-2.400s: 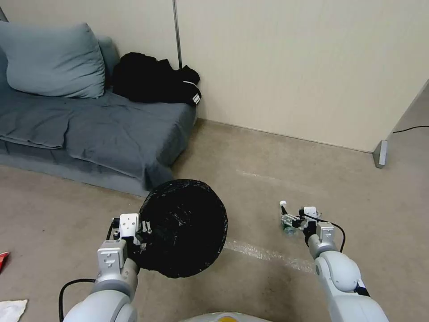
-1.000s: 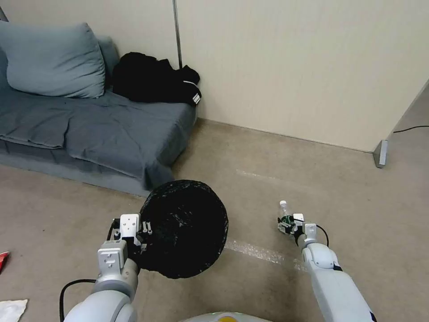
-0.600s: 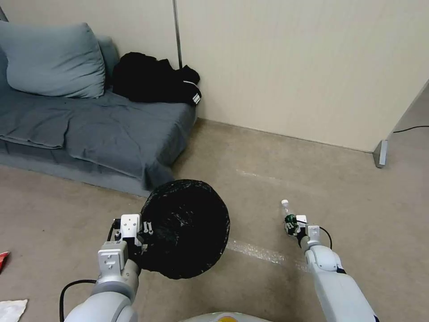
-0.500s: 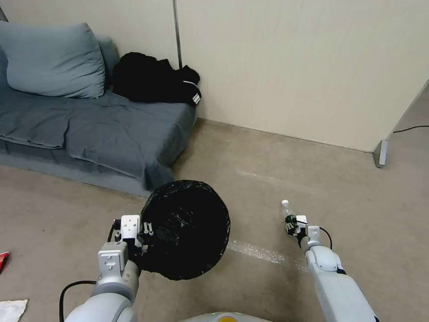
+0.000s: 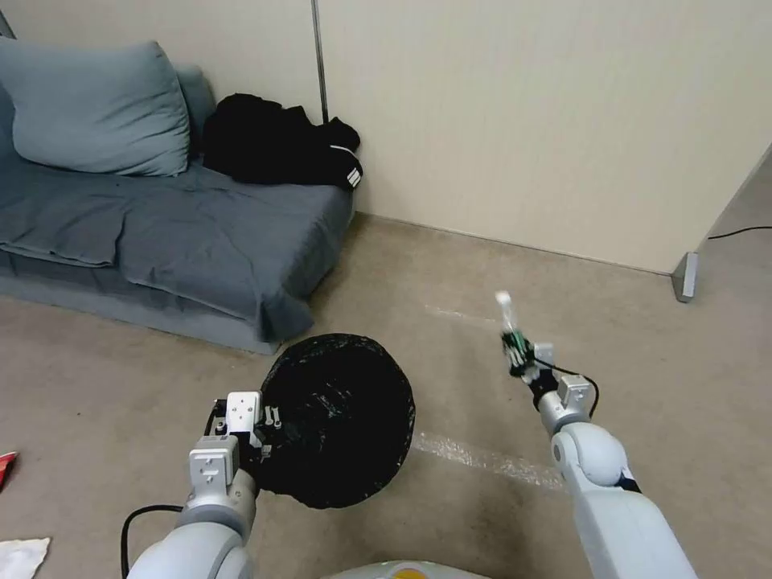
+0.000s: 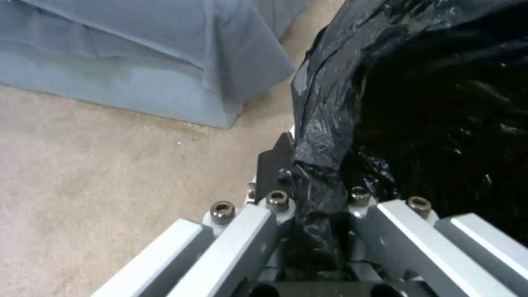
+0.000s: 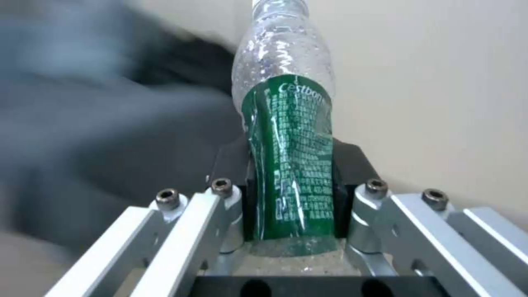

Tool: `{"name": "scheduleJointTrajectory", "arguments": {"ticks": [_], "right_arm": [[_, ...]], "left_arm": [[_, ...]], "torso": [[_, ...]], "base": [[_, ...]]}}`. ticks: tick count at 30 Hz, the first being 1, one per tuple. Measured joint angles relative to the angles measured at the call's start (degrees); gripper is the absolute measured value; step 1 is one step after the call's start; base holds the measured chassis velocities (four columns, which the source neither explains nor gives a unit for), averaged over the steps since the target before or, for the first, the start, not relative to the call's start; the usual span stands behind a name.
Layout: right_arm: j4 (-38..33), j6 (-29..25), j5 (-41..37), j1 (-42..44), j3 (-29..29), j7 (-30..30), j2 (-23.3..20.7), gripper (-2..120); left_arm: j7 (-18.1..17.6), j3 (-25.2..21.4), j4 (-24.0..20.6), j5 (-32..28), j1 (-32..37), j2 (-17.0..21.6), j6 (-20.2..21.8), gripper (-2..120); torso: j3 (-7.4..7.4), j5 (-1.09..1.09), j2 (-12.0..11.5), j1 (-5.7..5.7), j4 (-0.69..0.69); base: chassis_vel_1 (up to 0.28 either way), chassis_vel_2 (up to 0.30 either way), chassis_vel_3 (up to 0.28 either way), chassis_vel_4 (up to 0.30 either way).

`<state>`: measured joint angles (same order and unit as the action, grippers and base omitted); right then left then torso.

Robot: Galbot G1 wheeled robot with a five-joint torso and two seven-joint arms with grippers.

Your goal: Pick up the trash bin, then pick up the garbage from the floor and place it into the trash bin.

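Trash bin [image 5: 338, 430], lined with a black bag, hangs off the floor [image 5: 450, 265] from my left hand [image 5: 269, 422], pinched on its rim. My right hand [image 5: 523, 362] clamps a green-labelled bottle [image 5: 511, 334] raised in the air, well right of the bin.

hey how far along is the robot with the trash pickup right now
Done: the left gripper holds the trash bin by its bag-lined rim. In hand: the right gripper grips a green-labelled bottle, lifted beside the bin, not yet inside. Left: a red wrapper and white tissue on the floor.
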<state>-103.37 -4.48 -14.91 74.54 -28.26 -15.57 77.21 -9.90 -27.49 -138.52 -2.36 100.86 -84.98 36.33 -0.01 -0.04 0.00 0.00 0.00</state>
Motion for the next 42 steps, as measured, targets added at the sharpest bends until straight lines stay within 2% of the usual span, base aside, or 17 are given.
{"name": "scheduleJointTrajectory", "arguments": {"ticks": [1, 2, 3, 4, 5, 7, 11, 19, 29, 31, 33, 34, 37, 38, 40, 42], "right_arm": [[-4.3, -2.5, 0.0, 2.2, 1.5, -3.4, -0.4, 20], [-4.3, -2.5, 0.0, 2.2, 1.5, -3.4, -0.4, 20], [-7.1, -4.1, 0.3, 3.6, 2.8, -6.0, -0.8, 20], [-11.4, -6.6, 1.0, 6.1, 5.3, -11.0, -1.7, 20], [-11.4, -6.6, 1.0, 6.1, 5.3, -11.0, -1.7, 20], [-15.4, -9.2, 2.2, 9.7, 9.9, -17.5, -3.5, 20], [-15.7, -10.6, 4.0, 11.9, 14.3, -20.9, -4.9, 20], [-9.8, -11.4, 7.0, 11.9, 18.7, -19.9, -5.1, 20], [-4.4, -11.3, 8.4, 9.6, 19.9, -18.2, -4.5, 20], [-4.0, -11.1, 8.6, 9.3, 20.0, -18.2, -4.4, 25], [-3.7, -11.0, 8.6, 9.0, 20.2, -18.1, -4.2, 36], [-3.7, -11.0, 8.6, 9.0, 20.2, -18.1, -4.2, 36], [-3.6, -10.7, 8.7, 8.7, 20.4, -18.1, -4.0, 48], [-3.6, -10.7, 8.7, 8.7, 20.4, -18.1, -4.0, 48], [-3.6, -10.6, 8.7, 8.6, 20.4, -18.0, -3.9, 61], [-3.6, -10.6, 8.7, 8.6, 20.4, -18.0, -3.9, 64]], "left_arm": [[0.0, 0.1, 0.2, -0.2, 0.0, 0.1, 0.1, 0], [0.0, 0.1, 0.2, -0.2, 0.0, 0.1, 0.1, 0], [0.0, 0.3, 0.3, -0.2, -0.1, 0.3, 0.2, 0], [0.0, 0.5, 0.5, -0.3, -0.1, 0.4, 0.3, 0], [0.0, 0.5, 0.5, -0.3, -0.1, 0.4, 0.3, 0], [0.0, 0.8, 0.6, -0.3, -0.2, 0.4, 0.4, 0], [0.0, 0.9, 0.6, -0.2, -0.2, 0.4, 0.4, 0], [0.0, 0.9, 0.5, -0.3, -0.2, 0.2, 0.4, 0], [0.0, 1.0, -0.1, -0.2, 0.1, 0.2, 0.5, 0], [0.0, 1.1, -0.3, -0.2, 0.2, 0.2, 0.5, 0], [0.0, 1.2, -0.4, -0.1, 0.3, 0.2, 0.5, 0], [0.0, 1.2, -0.4, -0.1, 0.3, 0.2, 0.5, 0], [0.1, 1.2, -0.5, -0.1, 0.3, 0.2, 0.5, 0], [0.1, 1.2, -0.5, -0.1, 0.3, 0.2, 0.5, 0], [0.1, 1.2, -0.5, -0.1, 0.2, 0.2, 0.5, 0], [0.1, 1.2, -0.5, -0.1, 0.2, 0.2, 0.5, 0]], "torso": [[0.0, 0.06, 0.0, 0.0, -0.01], [0.0, 0.06, 0.0, 0.0, -0.01], [0.0, 0.03, 0.0, 0.0, -0.01], [0.0, 0.03, 0.0, 0.0, 0.0], [0.0, 0.03, 0.0, 0.0, 0.0], [0.0, 0.03, 0.0, 0.0, 0.0], [0.0, 0.03, 0.0, 0.0, 0.0], [0.0, 0.03, 0.0, 0.0, 0.0], [0.0, 0.04, 0.0, 0.0, 0.0], [0.01, 0.03, 0.0, 0.0, 0.0], [0.01, 0.04, 0.0, 0.0, 0.0], [0.01, 0.04, 0.0, 0.0, 0.0], [0.01, 0.04, 0.0, 0.0, 0.0], [0.01, 0.04, 0.0, 0.0, 0.0], [0.01, 0.03, 0.0, 0.0, 0.0], [0.01, 0.04, 0.0, 0.0, 0.0]], "base": [[0.0, 0.0, 0.0, 0.0], [0.0, 0.0, 0.0, 0.0], [0.0, 0.0, 0.0, 0.0], [0.0, 0.0, 0.0, 0.0], [0.0, 0.0, 0.0, 0.0], [0.0, 0.0, 0.0, 0.0], [0.0, 0.0, 0.0, 0.0], [0.0, 0.0, 0.0, 0.0], [0.0, 0.0, 0.0, 0.0], [0.0, 0.0, 0.0, 0.0], [0.0, 0.0, 0.0, 0.0], [0.0, 0.0, 0.0, 0.0], [0.0, 0.0, 0.0, 0.0], [0.0, 0.0, 0.0, 0.0], [0.0, 0.0, 0.0, 0.0], [0.0, 0.0, 0.0, 0.0]]}}
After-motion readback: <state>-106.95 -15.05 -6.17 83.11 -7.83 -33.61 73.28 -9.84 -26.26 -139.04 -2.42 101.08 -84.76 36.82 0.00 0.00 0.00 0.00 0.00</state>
